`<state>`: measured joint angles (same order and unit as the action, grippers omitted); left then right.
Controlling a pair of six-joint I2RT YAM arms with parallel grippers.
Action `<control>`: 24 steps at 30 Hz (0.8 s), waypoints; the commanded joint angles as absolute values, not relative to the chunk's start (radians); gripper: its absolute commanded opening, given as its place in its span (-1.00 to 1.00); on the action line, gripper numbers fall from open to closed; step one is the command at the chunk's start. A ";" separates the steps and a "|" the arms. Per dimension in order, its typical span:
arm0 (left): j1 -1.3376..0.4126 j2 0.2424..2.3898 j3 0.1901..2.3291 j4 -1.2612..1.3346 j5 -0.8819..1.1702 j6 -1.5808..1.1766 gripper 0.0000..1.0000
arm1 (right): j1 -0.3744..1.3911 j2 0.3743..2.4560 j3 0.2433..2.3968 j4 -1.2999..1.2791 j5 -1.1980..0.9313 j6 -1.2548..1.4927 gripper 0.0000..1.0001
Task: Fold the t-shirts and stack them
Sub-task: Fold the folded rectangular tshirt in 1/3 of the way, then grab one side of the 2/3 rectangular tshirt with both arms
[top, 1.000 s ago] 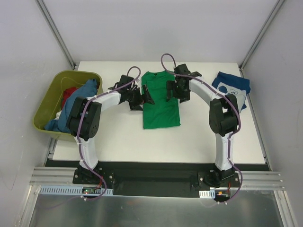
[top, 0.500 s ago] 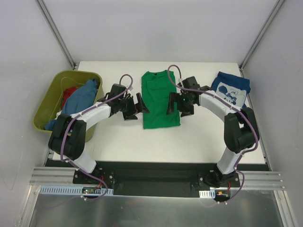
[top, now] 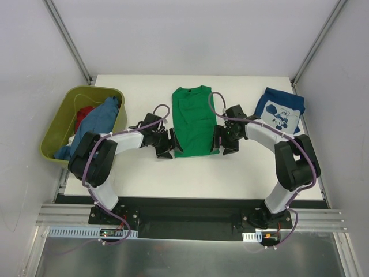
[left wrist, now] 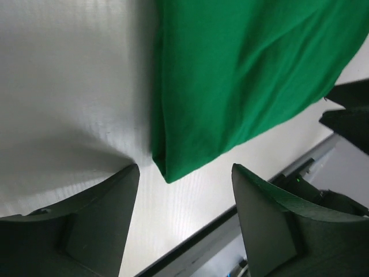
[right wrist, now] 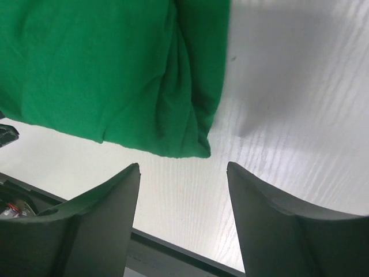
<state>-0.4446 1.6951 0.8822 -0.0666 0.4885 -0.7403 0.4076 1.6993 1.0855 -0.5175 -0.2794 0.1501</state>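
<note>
- Desk (top: pixel 144 173): white. The working garment lies mid-desk, toward 12 o'clock.
- Olive tub (top: pixel 51 149), 9 o'clock edge: holds the blue t-shirt (top: pixel 98 118) and red t-shirt (top: pixel 86 112), apparently waiting their turn.
- Green t-shirt (top: pixel 195 121): flat, sides folded in to a long strip, collar at 12 (likely set up for a hem-to-collar fold).
- Navy t-shirt (top: pixel 281 111), 2 o'clock: folded, print up. Probably the stack's base.
- Left pincer (left wrist: pixel 185 168) at the hem's 7 o'clock corner, right pincer (right wrist: pixel 183 166) at 5 o'clock. Both are released, jaws straddling a corner, nothing gripped.
</note>
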 commanded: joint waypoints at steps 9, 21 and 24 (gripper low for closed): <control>-0.477 1.825 0.951 -0.041 0.503 -0.753 -1.00 | 0.360 1.787 1.080 -0.402 -0.388 0.176 -0.44; -0.569 1.387 0.654 -0.055 0.511 -0.798 -1.00 | 0.385 1.357 0.780 -0.508 -0.417 0.193 -0.99; -0.641 1.194 0.597 -0.089 0.483 -0.851 -1.00 | 0.422 1.169 0.723 -0.596 -0.411 0.221 -0.99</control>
<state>-0.5777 1.3933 0.6567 -0.0441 0.5076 -0.7902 0.3885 1.3796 0.7708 -0.4561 -0.4122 0.1925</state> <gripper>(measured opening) 0.014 0.022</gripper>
